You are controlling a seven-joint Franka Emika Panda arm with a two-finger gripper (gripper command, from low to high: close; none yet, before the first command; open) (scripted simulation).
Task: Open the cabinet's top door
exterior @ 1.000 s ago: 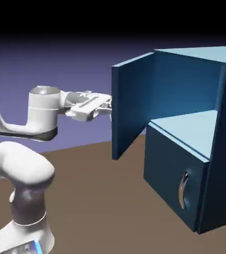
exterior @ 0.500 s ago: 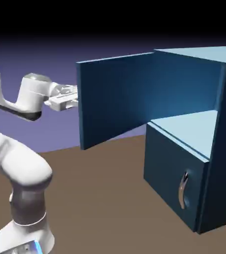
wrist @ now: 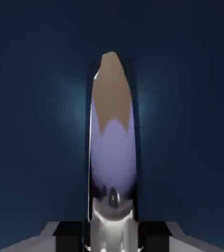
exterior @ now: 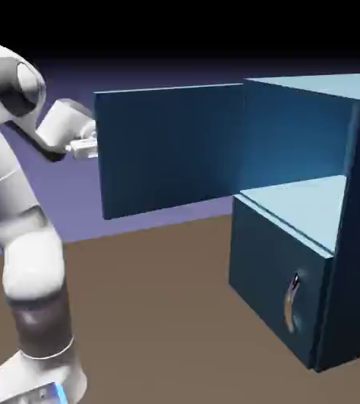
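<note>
Nearest the exterior view, the white Franka Panda arm (exterior: 25, 237) rises from the lower left of the brown table (exterior: 159, 316), folds back at its round elbow near the upper left, and reaches right to the outer face of the open door. On the right stands the boxy dark-blue cabinet (exterior: 357, 237); its lower dark-blue front panel (exterior: 274, 276) is closed and carries a curved silver handle (exterior: 292, 304). Above that panel the pale blue shelf (exterior: 301, 201) of the upper compartment lies exposed. The top door (exterior: 171, 146), a flat dark-blue panel, stands swung far open: hinged at the cabinet's far left front edge, it stretches leftward across the scene, with its inner face turned to the exterior view and its free edge at the left. The two-finger gripper (exterior: 87, 147) meets the door just at that free edge, on the side turned away, so its fingers are hidden there. In the hand view the door's dark-blue surface fills the picture, and the door's curved mirror-like silver handle (wrist: 112, 142) runs up the middle, reflecting brown and violet. The gripper (wrist: 112, 236) has its grey fingertips (wrist: 67, 234) set close on either side of the handle's lower end, the jaws narrowed onto it and gripping it. Behind everything lies the plain blue-violet backdrop (exterior: 136, 75).
</note>
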